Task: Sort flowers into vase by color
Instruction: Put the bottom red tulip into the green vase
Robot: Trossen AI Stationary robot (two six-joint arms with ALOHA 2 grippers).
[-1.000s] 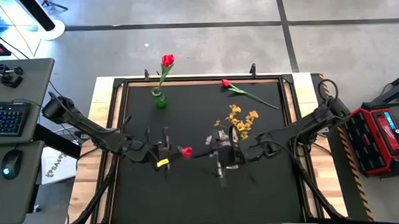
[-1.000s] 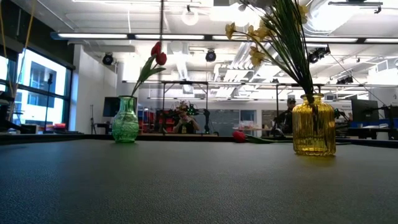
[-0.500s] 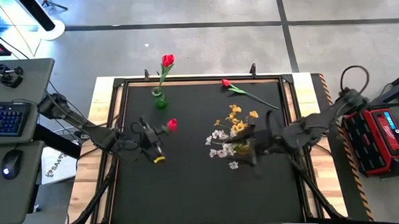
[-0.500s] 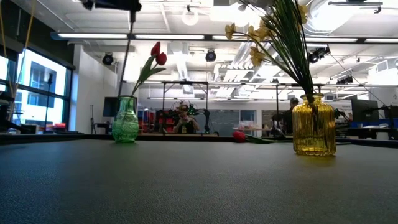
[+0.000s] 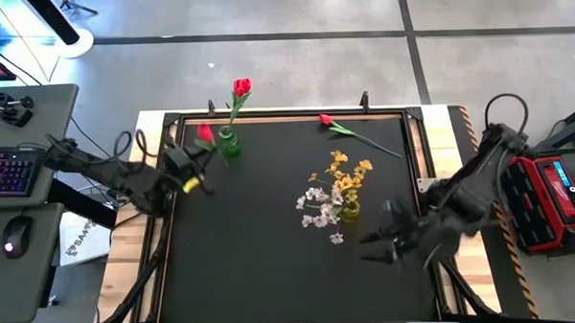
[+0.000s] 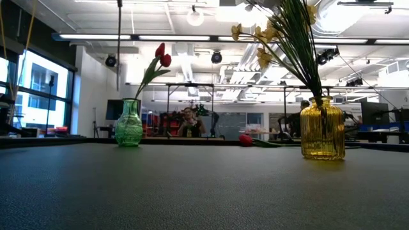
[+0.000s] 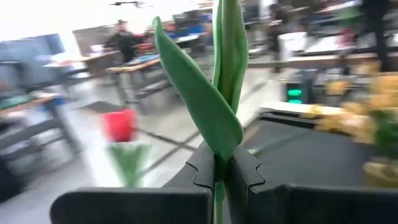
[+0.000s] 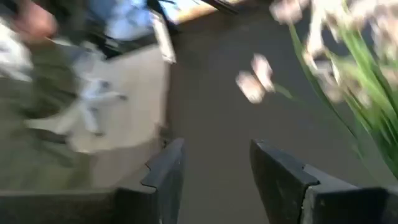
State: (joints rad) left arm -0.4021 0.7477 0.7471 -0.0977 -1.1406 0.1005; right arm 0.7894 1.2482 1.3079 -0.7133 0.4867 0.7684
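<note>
The left gripper (image 7: 221, 177) was clamped on a red tulip's stem (image 7: 217, 118), bloom (image 5: 204, 133) just at nine o'clock of the green vase (image 5: 229, 142). The right gripper (image 8: 211, 174) stood open over the bench (image 5: 272, 267) at four o'clock of the yellow vase (image 6: 322, 129).

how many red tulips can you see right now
4. Two stand in the green vase, blooms beyond the table's far edge. One is held by the left gripper beside that vase. One lies near the far edge. Others may be hidden.
</note>
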